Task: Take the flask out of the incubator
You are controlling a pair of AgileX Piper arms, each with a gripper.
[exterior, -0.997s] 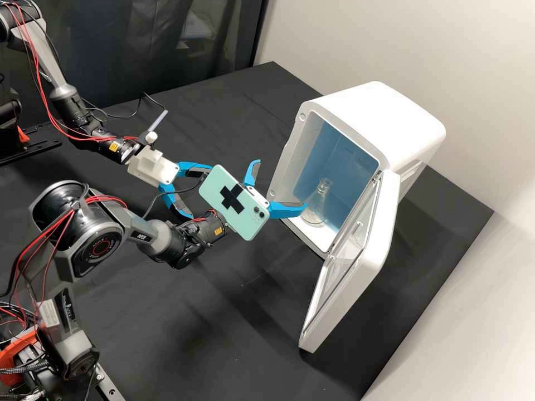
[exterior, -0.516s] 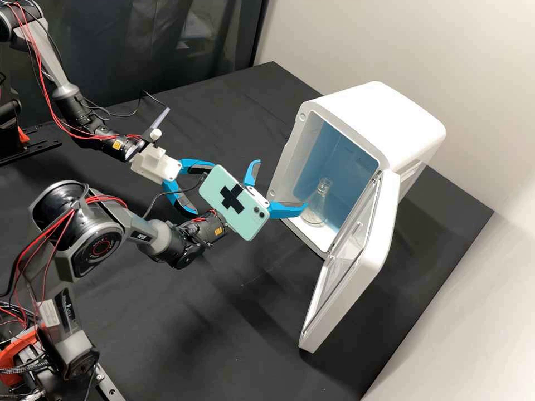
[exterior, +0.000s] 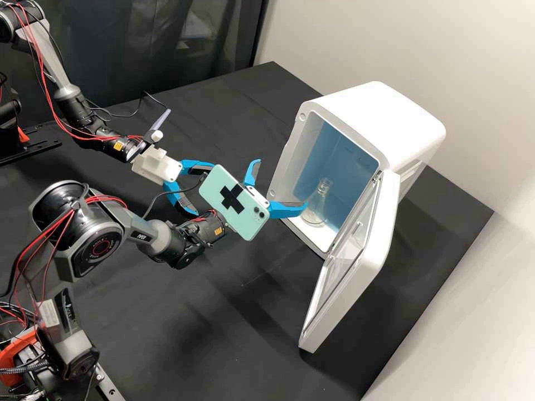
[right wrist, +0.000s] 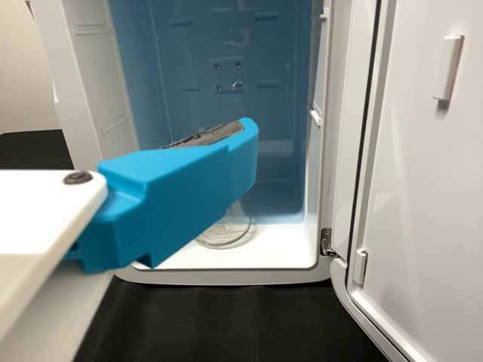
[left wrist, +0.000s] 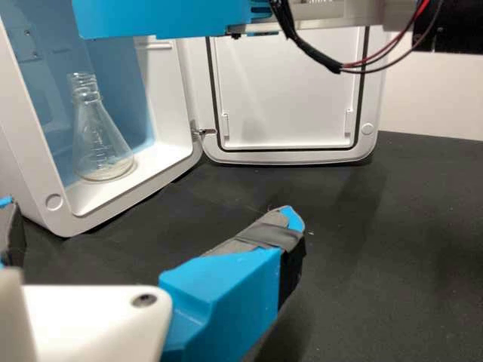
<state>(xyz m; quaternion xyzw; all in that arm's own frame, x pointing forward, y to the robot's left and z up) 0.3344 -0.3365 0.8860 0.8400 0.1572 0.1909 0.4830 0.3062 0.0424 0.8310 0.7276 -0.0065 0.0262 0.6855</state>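
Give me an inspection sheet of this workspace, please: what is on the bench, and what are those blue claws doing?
Surface: black bench.
Job's things: glass flask upright inside the white incubator, door open.
Clutter: nothing seen.
Grippers: right gripper open at the incubator's mouth, holding nothing; left gripper open, farther back.
Cables: red wires, in loose loops.
Surroundings: pale wall, dark curtain.

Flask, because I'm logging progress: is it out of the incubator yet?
No, the flask stands upright inside the incubator, on its floor, with the door open.
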